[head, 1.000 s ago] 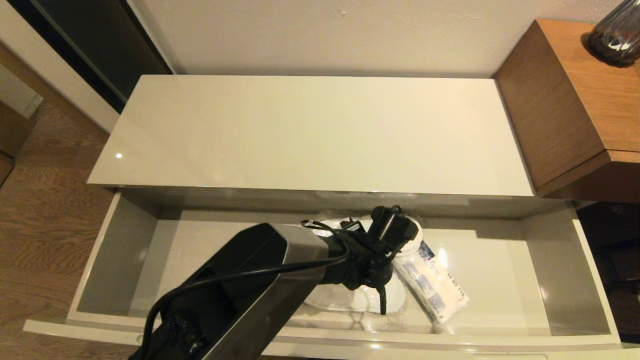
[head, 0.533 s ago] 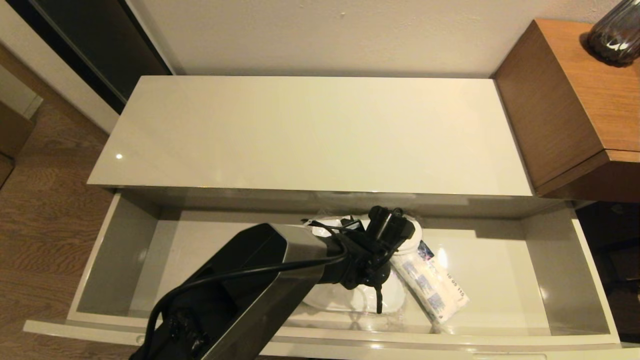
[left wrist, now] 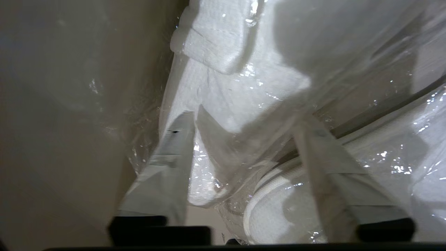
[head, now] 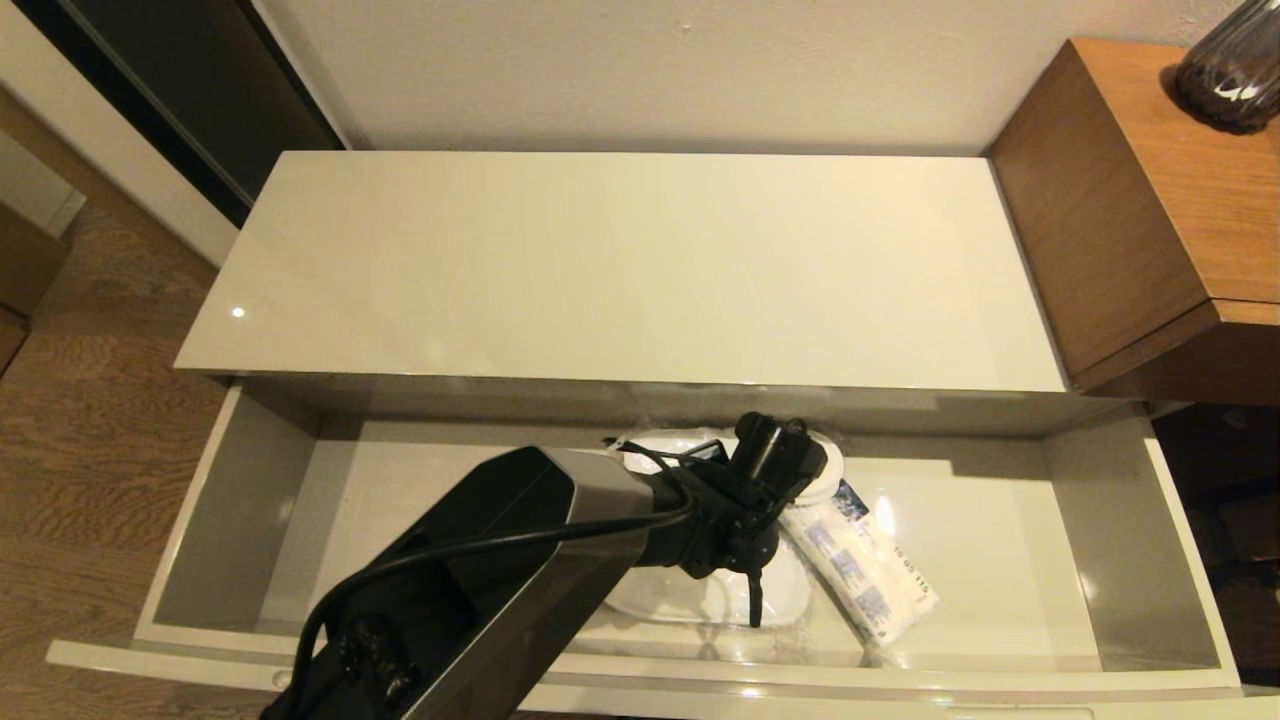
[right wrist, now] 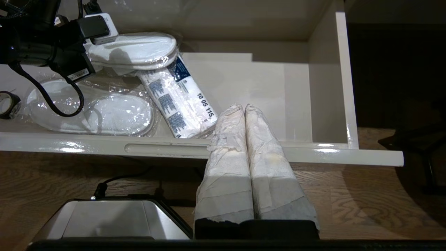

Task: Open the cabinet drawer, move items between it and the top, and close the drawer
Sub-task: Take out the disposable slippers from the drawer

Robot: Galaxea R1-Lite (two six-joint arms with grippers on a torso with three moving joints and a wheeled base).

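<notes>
The cabinet drawer (head: 240,500) stands pulled out below the bare top (head: 620,260). Flat white slippers (head: 690,600) in clear wrap lie in its middle, beside a white packet (head: 865,580) with blue print. My left gripper (head: 745,525) reaches down onto the slippers. In the left wrist view its taped fingers (left wrist: 170,157) are apart, straddling a fold of the slippers (left wrist: 223,87) and their wrap, with the left gripper (left wrist: 245,120) pressed into the plastic. My right gripper (right wrist: 244,108) is shut and empty, hovering outside the drawer front (right wrist: 156,148) near the packet (right wrist: 177,101).
A brown wooden desk (head: 1150,200) with a dark vase (head: 1235,70) stands to the right of the cabinet. A small black ring (right wrist: 7,104) lies in the drawer by the slippers (right wrist: 115,113). Wood floor (head: 90,420) runs along the left.
The left gripper's fingers have drawn closer together over the wrapped slippers. The left wrist has shifted only slightly. The right gripper stays shut.
</notes>
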